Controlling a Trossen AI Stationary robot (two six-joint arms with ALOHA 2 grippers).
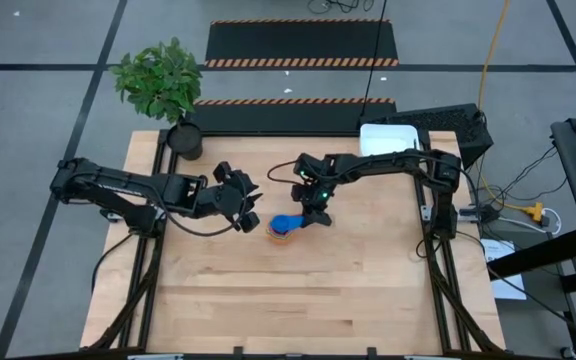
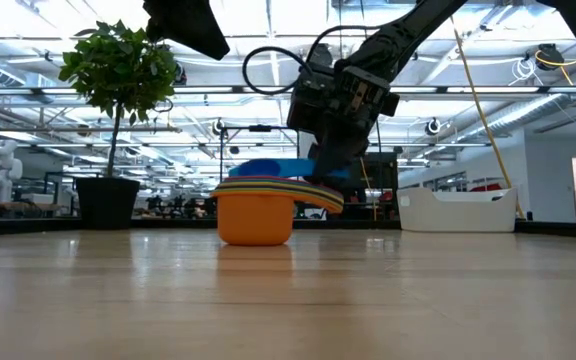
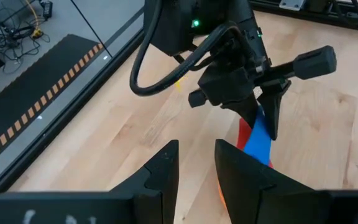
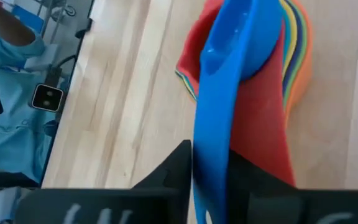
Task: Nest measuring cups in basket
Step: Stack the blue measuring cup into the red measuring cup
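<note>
No writing can be read anywhere; the worktop point(image 1: 298, 300) is bare wood around the measuring cups point(image 1: 283, 228), which stand stacked near its middle, far from every edge. The white basket point(image 1: 388, 138) sits well apart at the far right corner. The right gripper point(image 1: 317, 214) has its jaws closed on the blue handle, which the right wrist view shows, and the left gripper point(image 1: 251, 212) waits just beside with jaws slightly apart, holding nothing.
</note>
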